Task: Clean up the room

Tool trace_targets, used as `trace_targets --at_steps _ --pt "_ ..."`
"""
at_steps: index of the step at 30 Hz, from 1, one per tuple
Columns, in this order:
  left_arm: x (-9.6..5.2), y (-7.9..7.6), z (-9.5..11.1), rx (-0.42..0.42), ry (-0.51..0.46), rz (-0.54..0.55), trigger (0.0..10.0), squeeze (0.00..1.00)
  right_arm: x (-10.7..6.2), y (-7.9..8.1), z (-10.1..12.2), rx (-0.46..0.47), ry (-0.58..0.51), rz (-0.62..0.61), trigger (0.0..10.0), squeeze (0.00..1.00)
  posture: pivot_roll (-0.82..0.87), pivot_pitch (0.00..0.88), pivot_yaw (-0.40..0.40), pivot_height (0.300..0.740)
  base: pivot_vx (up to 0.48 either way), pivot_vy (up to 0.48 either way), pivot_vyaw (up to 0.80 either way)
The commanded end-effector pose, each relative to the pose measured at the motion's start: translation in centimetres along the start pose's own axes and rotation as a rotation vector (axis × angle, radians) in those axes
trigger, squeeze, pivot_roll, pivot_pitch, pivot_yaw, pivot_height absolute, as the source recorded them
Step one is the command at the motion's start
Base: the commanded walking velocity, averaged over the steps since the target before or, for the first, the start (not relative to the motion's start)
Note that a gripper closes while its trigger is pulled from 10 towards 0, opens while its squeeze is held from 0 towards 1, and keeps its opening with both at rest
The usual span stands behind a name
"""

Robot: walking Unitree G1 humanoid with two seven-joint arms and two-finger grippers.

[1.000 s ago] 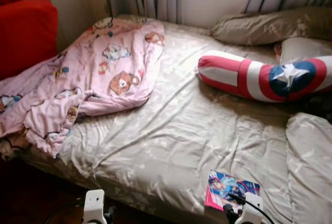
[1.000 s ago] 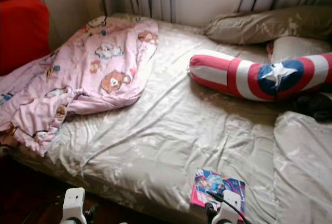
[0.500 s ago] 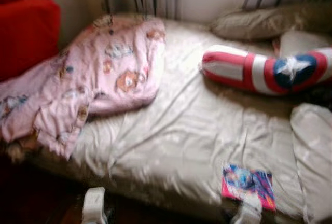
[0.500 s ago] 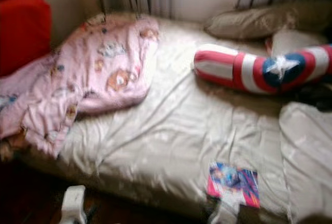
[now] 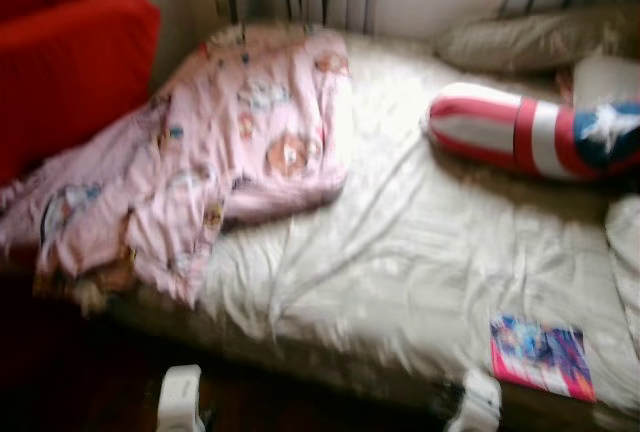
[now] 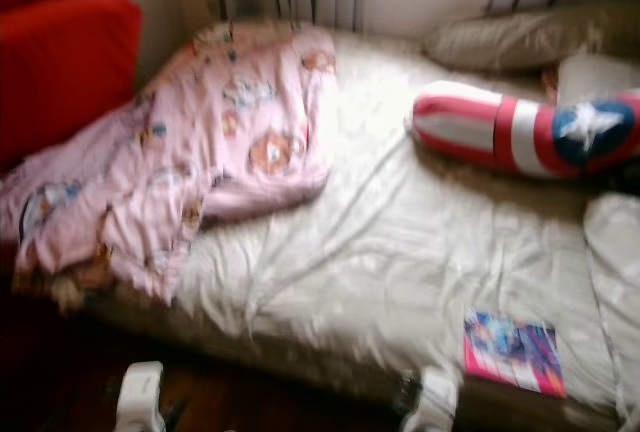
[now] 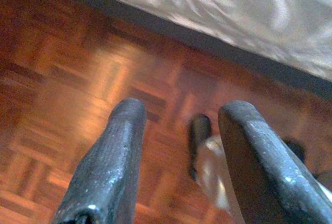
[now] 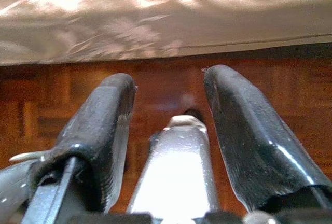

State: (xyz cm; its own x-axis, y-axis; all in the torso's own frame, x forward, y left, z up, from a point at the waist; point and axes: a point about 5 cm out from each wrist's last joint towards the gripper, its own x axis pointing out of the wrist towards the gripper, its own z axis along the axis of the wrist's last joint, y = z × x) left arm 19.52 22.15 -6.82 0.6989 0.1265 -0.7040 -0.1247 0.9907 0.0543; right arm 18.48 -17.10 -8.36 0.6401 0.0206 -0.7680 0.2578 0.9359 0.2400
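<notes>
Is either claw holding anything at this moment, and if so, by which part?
Nothing is held. The left claw and the right claw are both open, hanging over the wooden floor beside the bed.

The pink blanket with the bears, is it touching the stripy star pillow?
Apart. In the left eye view, bare sheet lies between the pink blanket and the star pillow.
</notes>
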Motion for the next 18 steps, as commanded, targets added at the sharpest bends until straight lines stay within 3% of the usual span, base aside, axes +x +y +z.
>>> trace_targets --at_steps 1,18 --pt "-0.16 -0.45 -0.82 -0.015 0.03 -0.006 10.0 0.0 -0.35 -1.32 -0.52 0.005 0.016 -0.038 10.0 0.0 0.04 0.126 -0.032 0.74 0.0 0.48 0.0" --pt "-0.22 -0.55 -1.0 -0.019 0.033 -0.006 10.0 0.0 -0.43 -1.39 -0.73 -0.001 0.02 -0.034 10.0 0.0 0.04 0.1 -0.035 0.74 0.0 0.48 0.0"
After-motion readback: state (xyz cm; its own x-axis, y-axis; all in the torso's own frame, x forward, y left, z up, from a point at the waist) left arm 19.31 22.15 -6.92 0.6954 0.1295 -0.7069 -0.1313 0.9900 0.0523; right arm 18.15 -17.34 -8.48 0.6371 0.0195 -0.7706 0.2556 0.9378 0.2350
